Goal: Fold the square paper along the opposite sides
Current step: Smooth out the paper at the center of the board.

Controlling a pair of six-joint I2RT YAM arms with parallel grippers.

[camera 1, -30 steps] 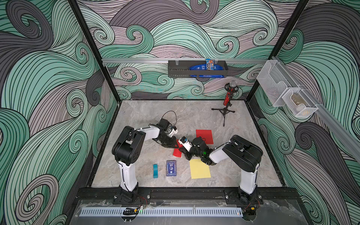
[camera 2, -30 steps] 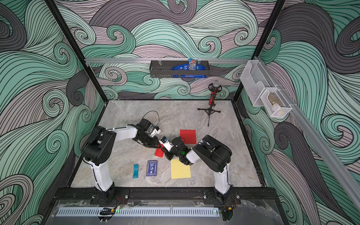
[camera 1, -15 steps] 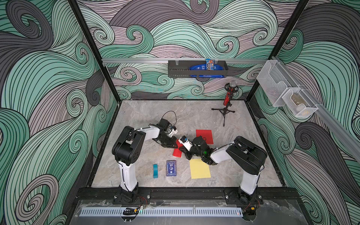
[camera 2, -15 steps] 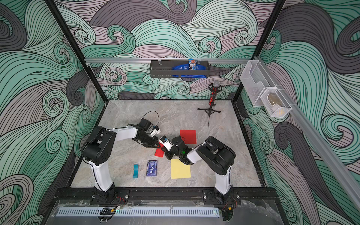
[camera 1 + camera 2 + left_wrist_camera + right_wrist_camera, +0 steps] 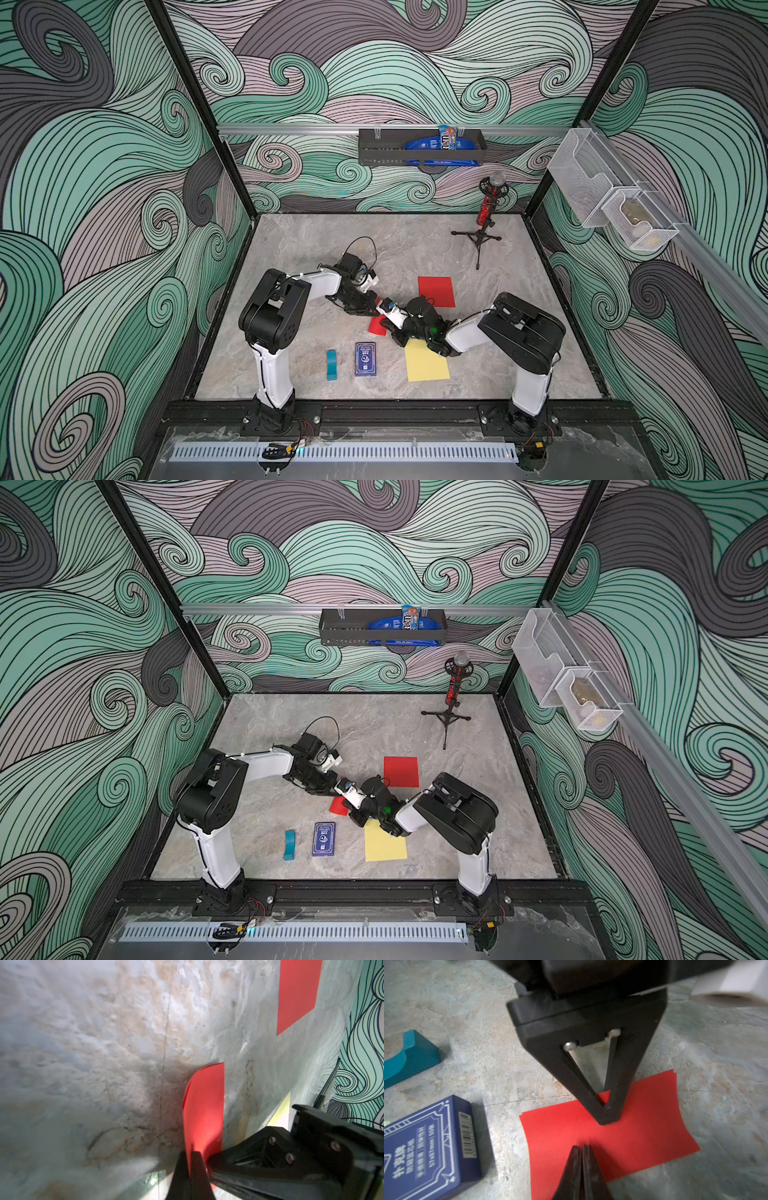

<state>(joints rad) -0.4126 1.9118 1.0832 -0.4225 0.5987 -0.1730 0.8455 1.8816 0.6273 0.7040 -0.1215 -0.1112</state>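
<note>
Paper (image 5: 376, 326), red and folded to a rectangle, lies mid-table behind the card box (image 5: 365, 358), back-left of the yellow sheet (image 5: 426, 363). Its long axis runs crosswise to the line btw the two grippers, and the sheet is bowed, not flat. L gripper (image 5: 606, 1119) meets it from the left, fingers closed w/ a paper layer nipped btw them. R gripper (image 5: 581, 1147) faces it tip to tip, fingers together, tips on the sheet; can't tell if they pinch any. L arm stretches low to centre, wrist tipped down. R arm's elbow is folded back, forearm low, reaching left.
</note>
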